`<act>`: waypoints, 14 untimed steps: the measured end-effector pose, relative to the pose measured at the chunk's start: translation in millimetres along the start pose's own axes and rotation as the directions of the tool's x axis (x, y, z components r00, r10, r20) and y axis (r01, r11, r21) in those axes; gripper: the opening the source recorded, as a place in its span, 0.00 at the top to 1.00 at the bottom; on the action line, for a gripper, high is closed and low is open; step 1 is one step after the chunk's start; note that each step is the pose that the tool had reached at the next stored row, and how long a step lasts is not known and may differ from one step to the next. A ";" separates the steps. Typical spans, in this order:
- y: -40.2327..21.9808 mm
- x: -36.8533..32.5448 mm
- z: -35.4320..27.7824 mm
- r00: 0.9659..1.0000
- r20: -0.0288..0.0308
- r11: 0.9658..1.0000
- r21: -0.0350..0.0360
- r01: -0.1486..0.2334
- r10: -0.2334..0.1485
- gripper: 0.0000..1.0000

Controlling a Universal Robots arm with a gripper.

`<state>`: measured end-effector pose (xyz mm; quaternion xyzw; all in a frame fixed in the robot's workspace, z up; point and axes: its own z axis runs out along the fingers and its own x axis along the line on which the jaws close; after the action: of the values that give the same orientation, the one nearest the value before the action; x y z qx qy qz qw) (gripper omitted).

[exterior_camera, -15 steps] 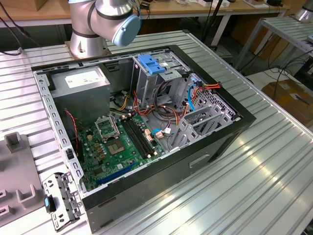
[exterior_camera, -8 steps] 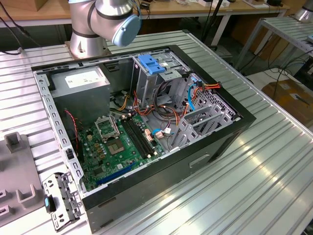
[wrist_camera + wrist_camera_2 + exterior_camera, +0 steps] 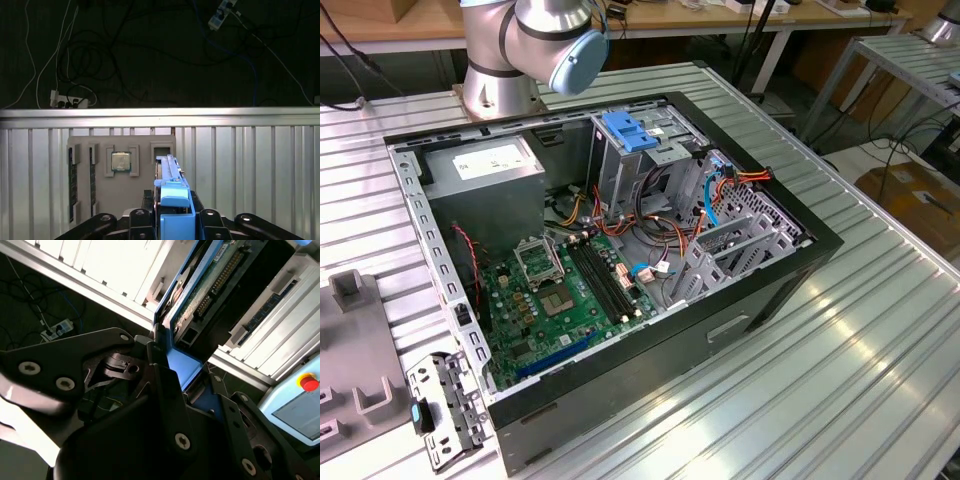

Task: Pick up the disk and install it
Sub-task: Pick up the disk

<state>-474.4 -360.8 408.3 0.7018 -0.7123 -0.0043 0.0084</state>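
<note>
- The gripper point(image 3: 175, 220) is clamping its fingers point(image 3: 141, 216) narrowly onto the disk point(image 3: 172, 192), pressing on its blue bracket rails.
- The disk is hanging edge-on over the grey tray point(image 3: 100, 200) on the ribbed table point(image 3: 250, 170).

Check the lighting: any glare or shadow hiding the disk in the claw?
Exterior view: even light, mild sheen on the ribbed table. Second wrist view: claw in deep shadow, the disk lit. First wrist view: disk's blue bracket bright, rail glaring, floor black.
</note>
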 end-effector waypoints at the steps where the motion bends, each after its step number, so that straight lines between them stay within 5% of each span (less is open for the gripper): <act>1: 0.0 0.0 -0.5 1.000 0.000 1.000 0.000 0.000 0.000 0.63; 14: 0.1 0.0 -4.4 1.000 0.000 1.000 0.000 0.000 0.000 0.63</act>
<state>-474.4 -360.8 412.7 0.7018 -0.7123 -0.0043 0.0084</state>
